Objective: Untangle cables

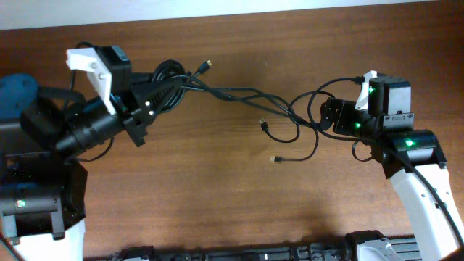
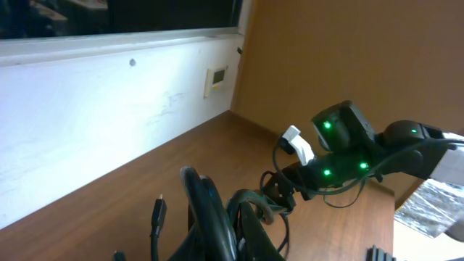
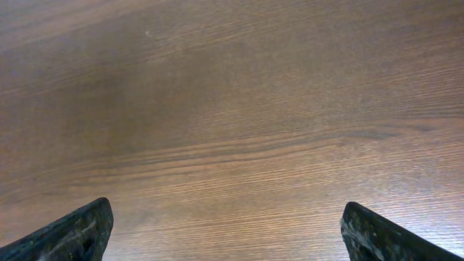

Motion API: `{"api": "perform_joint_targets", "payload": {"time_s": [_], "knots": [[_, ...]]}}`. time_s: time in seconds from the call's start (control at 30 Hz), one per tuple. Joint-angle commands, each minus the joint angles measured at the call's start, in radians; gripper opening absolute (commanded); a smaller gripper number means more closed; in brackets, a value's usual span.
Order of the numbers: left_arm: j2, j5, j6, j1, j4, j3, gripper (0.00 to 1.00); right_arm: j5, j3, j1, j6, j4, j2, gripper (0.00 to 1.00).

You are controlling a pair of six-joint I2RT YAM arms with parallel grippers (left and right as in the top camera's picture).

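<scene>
A tangle of black cables [image 1: 239,94] stretches across the brown table between my two arms. My left gripper [image 1: 161,90] is shut on the coiled end of the cable bundle [image 1: 171,75]. In the left wrist view thick black loops [image 2: 210,217] lie around its dark fingers, and a plug [image 2: 158,212] hangs beside them. Loose plugs lie at mid-table [image 1: 264,125] and lower [image 1: 274,158]. My right gripper [image 1: 330,114] sits at the right loops of the tangle. The right wrist view shows that gripper [image 3: 226,225] open, its fingers [image 3: 83,232] wide apart over bare wood with no cable between them.
A bluish part of the left arm sits at the far left. A white wall ledge [image 2: 109,94] runs along the table's far edge. Black equipment [image 1: 239,254] lines the front edge.
</scene>
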State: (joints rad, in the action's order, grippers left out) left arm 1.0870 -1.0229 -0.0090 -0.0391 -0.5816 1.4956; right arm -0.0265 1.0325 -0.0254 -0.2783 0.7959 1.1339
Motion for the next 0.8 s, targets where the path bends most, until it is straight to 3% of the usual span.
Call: {"api": "perform_joint_targets", "payload": {"time_s": [0.0,0.27,0.4,0.5,0.57,0.67,0.73,0.77], "knots": [[-0.069,0.089,0.005,-0.115,0.050,0.035,0.00,0.219,-0.034,0.061,0.056,0.032,0.025,0.99],[-0.071,0.083,0.004,-0.191,0.027,0.035,0.00,0.203,-0.034,0.060,0.056,0.059,0.024,0.99],[-0.072,0.030,0.001,-0.191,0.003,0.035,0.00,0.029,-0.034,0.060,0.077,0.049,0.024,0.99],[-0.072,0.002,0.001,-0.191,0.002,0.035,0.00,-0.180,-0.034,0.060,0.191,0.038,0.018,1.00],[-0.072,-0.023,0.001,-0.190,-0.012,0.035,0.00,-0.386,-0.034,0.060,0.316,0.006,0.009,0.84],[-0.072,-0.030,0.002,-0.190,-0.048,0.035,0.00,-0.664,-0.034,0.060,0.436,-0.056,-0.011,0.52],[-0.072,-0.040,0.002,-0.190,-0.050,0.035,0.00,-0.781,-0.034,0.060,0.443,-0.097,-0.021,0.17],[-0.072,-0.040,0.002,-0.190,-0.051,0.035,0.00,-0.823,-0.034,0.060,0.443,-0.113,-0.024,0.08]]}}
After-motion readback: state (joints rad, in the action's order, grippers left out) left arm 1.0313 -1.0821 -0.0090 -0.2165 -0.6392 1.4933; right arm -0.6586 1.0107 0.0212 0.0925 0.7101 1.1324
